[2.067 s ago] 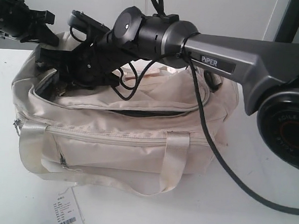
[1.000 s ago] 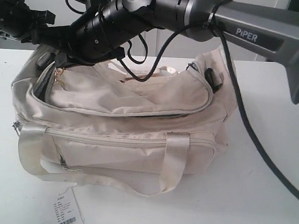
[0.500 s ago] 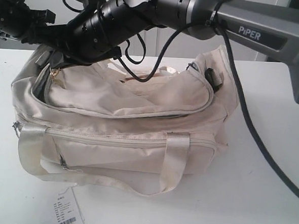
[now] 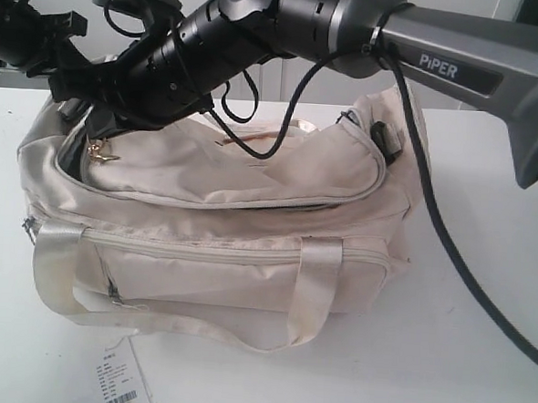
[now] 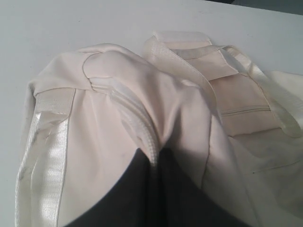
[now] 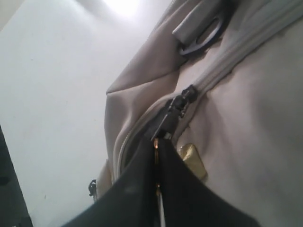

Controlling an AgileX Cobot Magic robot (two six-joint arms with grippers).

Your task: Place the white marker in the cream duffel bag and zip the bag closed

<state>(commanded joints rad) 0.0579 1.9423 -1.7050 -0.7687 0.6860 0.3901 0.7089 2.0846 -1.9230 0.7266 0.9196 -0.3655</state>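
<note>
Closed on the zipper pull (image 6: 173, 113), the right end effector (image 6: 155, 146) has yet to draw the cream duffel bag (image 4: 247, 255) shut.

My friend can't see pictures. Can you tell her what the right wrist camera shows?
The closed right gripper pinches the dark zipper pull on a cream bag. A gold charm sits beside it, and a white table lies beyond.

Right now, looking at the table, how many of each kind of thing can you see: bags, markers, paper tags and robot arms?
Bag: 1
Paper tag: 1
Robot arms, left and right: 2
Marker in view: 0
Total: 4
</note>
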